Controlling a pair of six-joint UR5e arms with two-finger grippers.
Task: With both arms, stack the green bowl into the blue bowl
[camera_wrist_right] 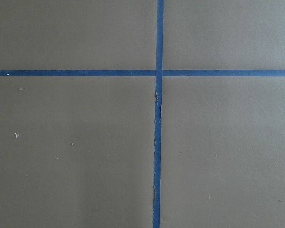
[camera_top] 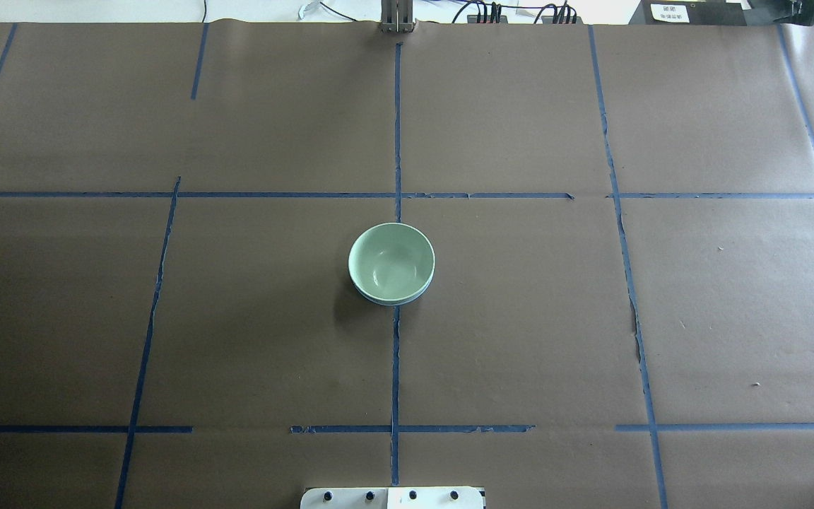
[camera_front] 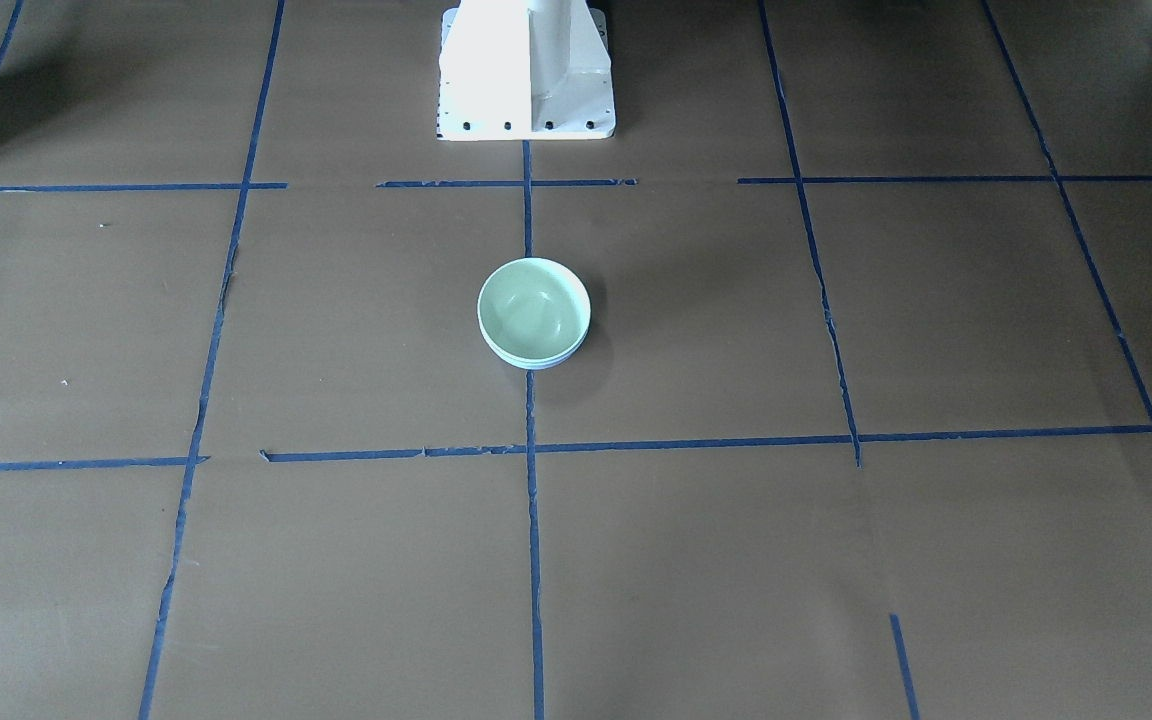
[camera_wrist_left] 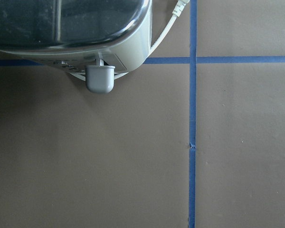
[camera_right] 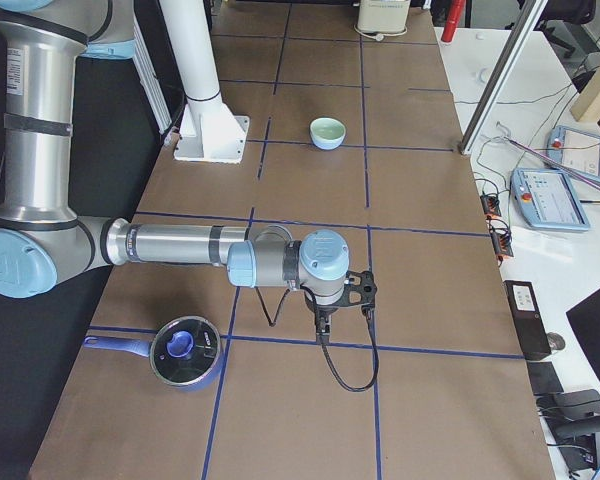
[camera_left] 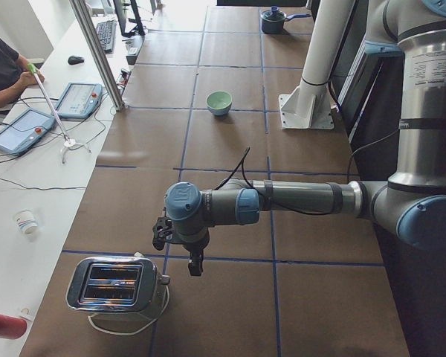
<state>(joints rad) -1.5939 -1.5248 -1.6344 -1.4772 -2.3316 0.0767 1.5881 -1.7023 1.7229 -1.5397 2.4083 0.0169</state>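
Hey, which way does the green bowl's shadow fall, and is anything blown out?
Overhead exterior: the small glossy mint-green bowl casts a soft shadow toward the view's lower left, with faint sheen inside. Exterior front-facing: its shadow falls lower right, and the white pedestal base is washed out.

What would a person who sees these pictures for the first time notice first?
The green bowl stands out first: it sits nested in the blue bowl at the middle of the brown table, on a blue tape line. Far from it, the left gripper hangs beside a toaster and the right gripper near a saucepan.
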